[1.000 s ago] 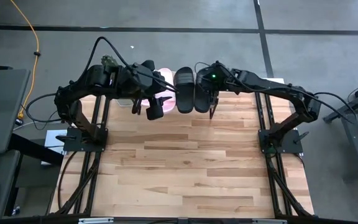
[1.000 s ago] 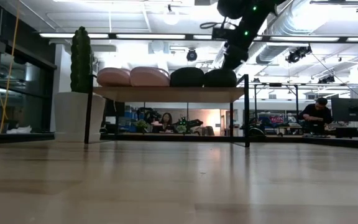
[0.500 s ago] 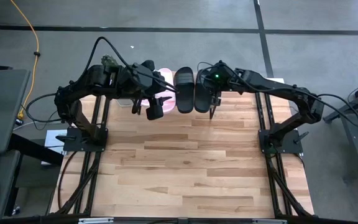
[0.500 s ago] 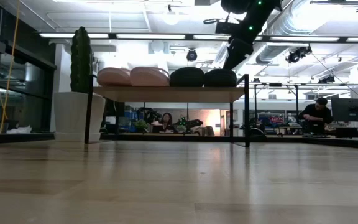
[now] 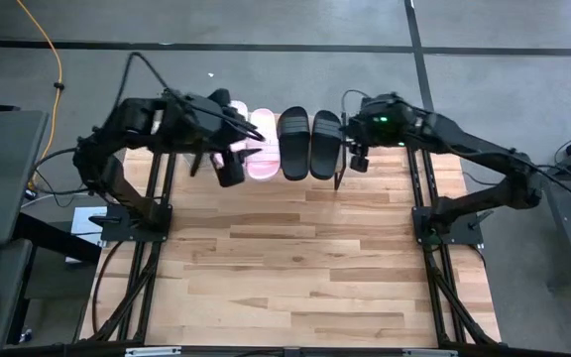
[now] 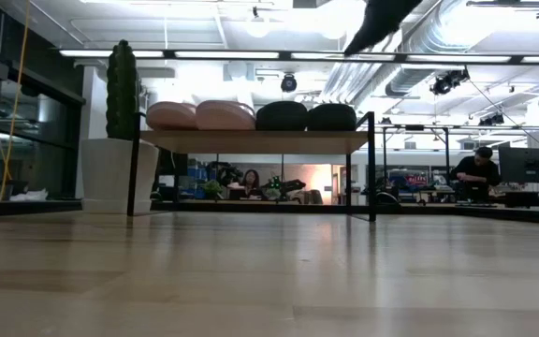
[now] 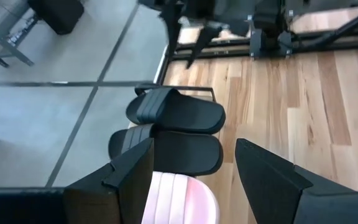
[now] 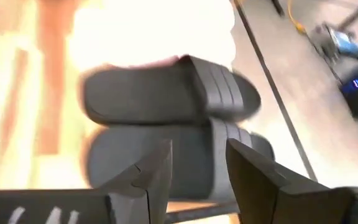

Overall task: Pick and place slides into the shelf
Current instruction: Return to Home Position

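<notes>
A grey floor [image 5: 266, 25] crossed by dark seam lines surrounds the pale wooden tabletop [image 5: 295, 268]. A yellow cable [image 5: 58, 61] trails at the upper left of the high view. In the low view, strip lights [image 6: 204, 53] and ducts [image 6: 475, 28] run overhead, and a person [image 6: 480, 167] sits at a desk at far right.

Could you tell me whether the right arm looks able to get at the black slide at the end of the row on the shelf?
Probably yes: the right pincer hangs open above and just to the side of the end black slide on the shelf, with nothing between them.
</notes>
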{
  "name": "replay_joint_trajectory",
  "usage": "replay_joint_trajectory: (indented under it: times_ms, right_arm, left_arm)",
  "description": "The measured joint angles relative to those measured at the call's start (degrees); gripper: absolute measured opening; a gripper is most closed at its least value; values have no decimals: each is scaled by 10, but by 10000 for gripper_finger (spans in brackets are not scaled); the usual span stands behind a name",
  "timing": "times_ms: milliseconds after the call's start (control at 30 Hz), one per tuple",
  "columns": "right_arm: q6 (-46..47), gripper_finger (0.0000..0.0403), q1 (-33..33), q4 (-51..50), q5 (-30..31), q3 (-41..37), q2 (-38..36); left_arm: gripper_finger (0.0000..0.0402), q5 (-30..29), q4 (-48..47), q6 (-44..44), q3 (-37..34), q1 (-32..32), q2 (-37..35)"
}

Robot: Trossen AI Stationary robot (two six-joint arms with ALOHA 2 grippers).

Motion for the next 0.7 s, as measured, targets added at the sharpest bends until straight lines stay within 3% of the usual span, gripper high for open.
replay_joint_trajectory:
  times_ms: [267,600,700]
  right_arm:
    - [30,140,23,20,-98,0,-108]
    - [67,140,47,93,-113,0,-211]
    - [80,140,51,117,-143,0,-229]
  left_arm:
    - [214,4,-1,-2,0,0,-58]
    - [213,-9,16,-1,0,0,-100]
    - [213,-4,38,2,0,0,-106]
